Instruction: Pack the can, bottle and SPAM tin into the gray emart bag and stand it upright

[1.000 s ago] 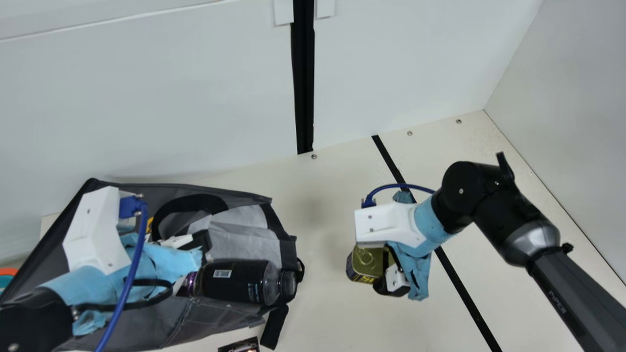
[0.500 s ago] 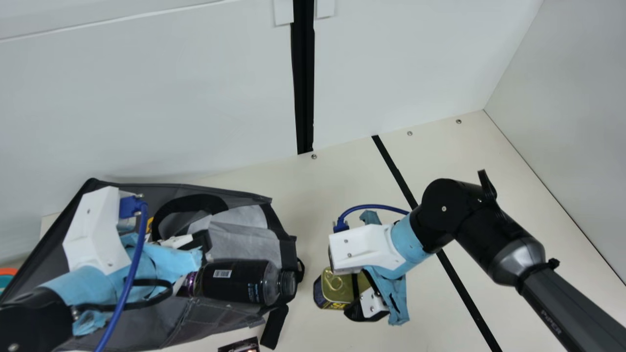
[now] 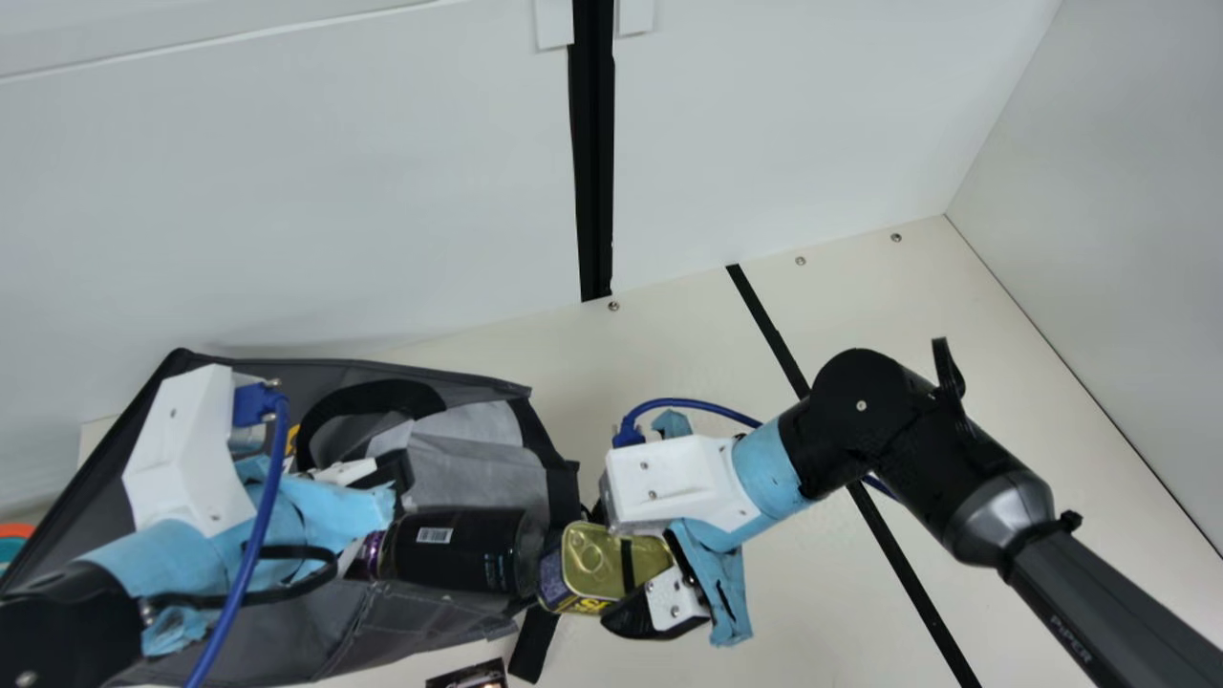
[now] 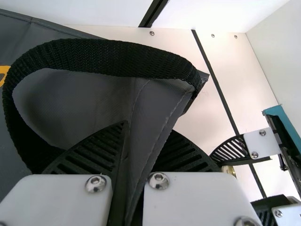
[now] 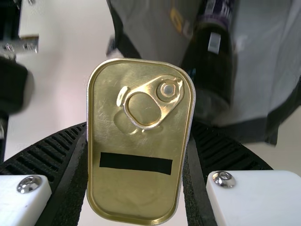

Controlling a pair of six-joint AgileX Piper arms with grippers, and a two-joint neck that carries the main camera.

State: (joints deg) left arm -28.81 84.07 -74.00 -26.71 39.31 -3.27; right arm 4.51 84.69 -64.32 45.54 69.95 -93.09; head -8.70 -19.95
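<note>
My left gripper (image 3: 387,473) is at the gray bag (image 3: 325,635), which lies on its side. In the left wrist view, the left gripper (image 4: 141,141) is shut on a fold of the bag (image 4: 153,101) beside a black handle. The dark bottle (image 3: 459,554) lies at the bag's mouth, a shiny purple part at its inner end; whether that is the can, I cannot tell. My right gripper (image 3: 626,569) holds the SPAM tin (image 3: 602,564) before the bottle's outer end. Seen from the right wrist, the right gripper (image 5: 140,136) is shut on the tin (image 5: 138,188), ring-pull side facing the camera.
A small dark item (image 3: 468,675) lies at the main view's bottom edge, below the bag's loose strap (image 3: 535,640). An orange and teal object (image 3: 13,540) stands at the far left. White walls (image 3: 287,191) rise behind the table (image 3: 669,354).
My right gripper has carried the tin leftward across the table to the bag's mouth, where it now covers the bottle's cap end. The left arm, bag and bottle have kept still.
</note>
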